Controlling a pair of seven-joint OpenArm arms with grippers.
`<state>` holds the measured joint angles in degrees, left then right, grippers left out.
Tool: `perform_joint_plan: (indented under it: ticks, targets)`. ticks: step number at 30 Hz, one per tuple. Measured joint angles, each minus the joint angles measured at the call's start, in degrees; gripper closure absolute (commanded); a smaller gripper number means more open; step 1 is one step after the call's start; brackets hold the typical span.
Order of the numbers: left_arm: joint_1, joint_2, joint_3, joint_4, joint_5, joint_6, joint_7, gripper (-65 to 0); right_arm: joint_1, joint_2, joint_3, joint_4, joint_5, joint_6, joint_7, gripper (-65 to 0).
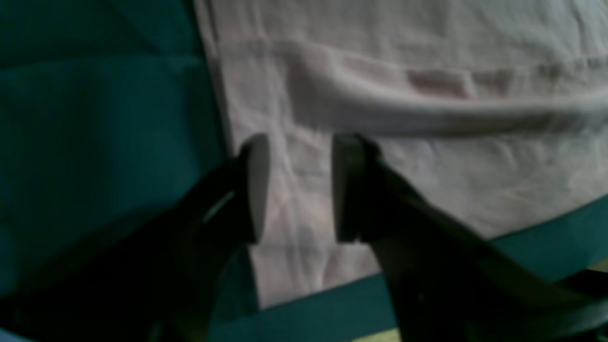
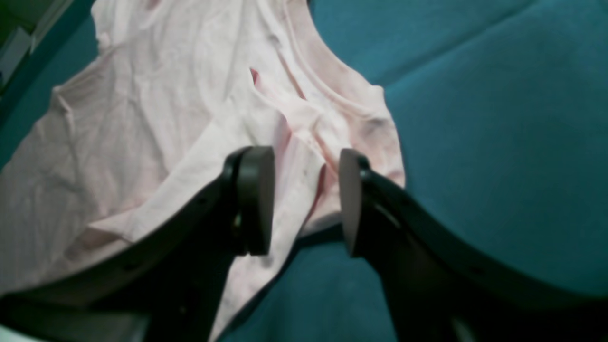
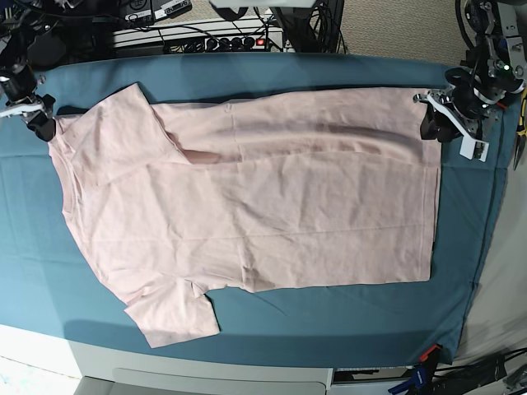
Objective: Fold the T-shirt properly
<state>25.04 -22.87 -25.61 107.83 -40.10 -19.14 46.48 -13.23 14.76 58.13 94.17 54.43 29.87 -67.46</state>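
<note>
On the teal table cloth [image 3: 329, 74] the big pale pink cotton T-shirt [image 3: 272, 206] lies flat. Left claw [image 1: 297, 190] and right claw [image 2: 306, 202] gape over far corners, holding nothing. Next: pinch, then fold.

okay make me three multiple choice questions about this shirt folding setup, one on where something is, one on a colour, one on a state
1. Where in the base view is the T-shirt's neck end?
A. left
B. right
C. near the bottom edge

2. What colour is the cloth under the shirt?
A. white
B. teal
C. black

3. How do the right gripper's jaws stand?
A. shut on nothing
B. apart, with shirt fabric between them
C. apart over bare cloth

Answers:
1 A, since both sleeves lie at the left and the straight hem at the right.
2 B, teal shows all round the pink shirt.
3 B, the right wrist view shows pink fabric by the collar between the two separated pads.
</note>
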Motion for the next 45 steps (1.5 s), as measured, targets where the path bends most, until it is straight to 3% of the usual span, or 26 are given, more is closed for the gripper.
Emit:
perform_joint_plan:
  ticks: [8,25,28,31,34,38,41,45]
  targets:
    - [0.0,0.0,0.0,0.0,0.0,0.02,0.0,-23.4,4.55,0.87,0.0,-11.41,0.57,-0.07,-0.9,-23.3]
    - [0.0,0.0,0.0,0.0,0.0,0.02,0.0,-23.2,4.68,0.94,-5.05,-11.56,1.18,1.44,-2.38,-22.9]
    - [0.0,0.0,0.0,0.0,0.0,0.02,0.0,-23.2,4.66,0.94,-5.05,-11.58,1.11,1.44,-2.4,-16.5]
    - [0.0,0.0,0.0,0.0,0.0,0.02,0.0,-23.2,4.68,0.96,-5.05,-11.56,0.37,1.46,-2.38,0.0]
    - [0.0,0.0,0.0,0.0,0.0,0.02,0.0,-23.2,4.66,0.94,-5.05,-11.58,0.11,1.44,-2.38,0.0]
    - [0.02,0.0,0.0,0.0,0.0,0.02,0.0,-23.2,4.96,0.5,-5.05,-11.56,6.32,2.38,-3.63,0.0]
    - [0.0,0.02,0.0,0.0,0.0,0.02,-0.02,-23.2,5.62,-1.55,-5.05,-11.56,10.43,4.7,-4.57,0.0]
    - [0.0,0.0,0.0,0.0,0.02,0.02,0.0,-23.2,7.76,-4.81,-5.07,-11.58,10.62,5.86,-4.7,0.0]
